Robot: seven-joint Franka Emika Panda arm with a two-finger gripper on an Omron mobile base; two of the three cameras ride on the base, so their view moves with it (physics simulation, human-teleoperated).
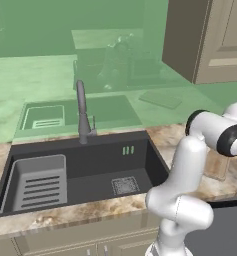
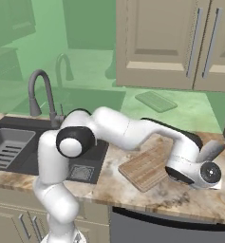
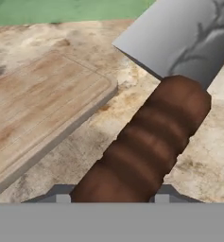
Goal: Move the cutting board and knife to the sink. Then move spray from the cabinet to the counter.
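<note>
Green-tinted wall panels back the kitchen in both base views and mirror the faucet and basin faintly. From my remote station, I log items in descending size.

1. Wall cabinet (image 2: 180,42): beige, panelled doors shut, two long silver bar handles. Its upper part is cut off by the frame edge, and with the doors closed I cannot see the inside.

2. Counter (image 2: 147,194): marbled beige-and-brown stone running along the front of both base views, over beige drawer fronts.

3. Sink (image 1: 90,175): dark grey basin set into the counter to the left of the arm. A grey ribbed rack (image 1: 37,182) sits in its left half; a square drain is on the basin floor to the right of the rack. The tall grey faucet (image 1: 82,115) stands at the rear rim.

4. Cutting board (image 2: 145,168): light wooden board lying flat on the counter to the right of the sink. In the right base view, the forearm and hand cover its far right end. In the left base view, only a sliver shows behind the arm.

5. Knife (image 3: 151,142): the dark brown ribbed handle fills the lower middle of the hand view, with the wide grey blade running off the top right edge. It lies just beside the board's corner, over bare counter.

6. Gripper (image 3: 111,197): the two fingertips flank the handle butt closely. Whether they press on it, I cannot tell.
</note>
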